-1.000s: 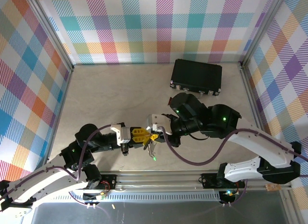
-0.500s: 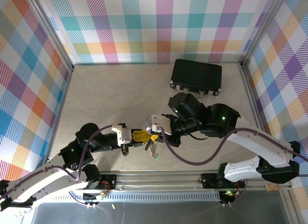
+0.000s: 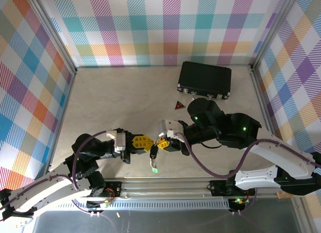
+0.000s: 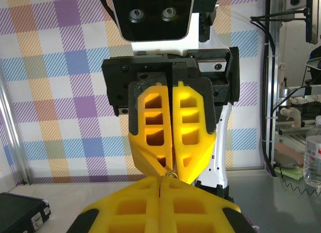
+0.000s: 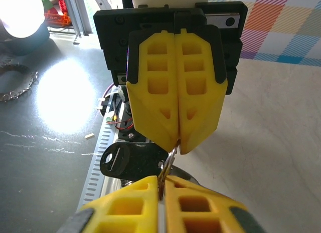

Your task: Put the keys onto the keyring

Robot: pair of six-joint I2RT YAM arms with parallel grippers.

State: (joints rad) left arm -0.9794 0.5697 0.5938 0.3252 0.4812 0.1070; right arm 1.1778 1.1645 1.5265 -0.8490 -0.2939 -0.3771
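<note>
Your keys (image 3: 154,160) dangle from the keyring (image 5: 168,162) by the near edge of the worktop (image 3: 110,102), where your left gripper (image 3: 149,142) and right gripper (image 3: 159,143) meet tip to tip, both pressed together and pinching that thin ring.

Top camera looks down on the desk (image 3: 115,97) from behind. Wrist cameras face each other closely, left framing right pincer (image 4: 170,174), right framing left pincer (image 5: 178,143).
</note>
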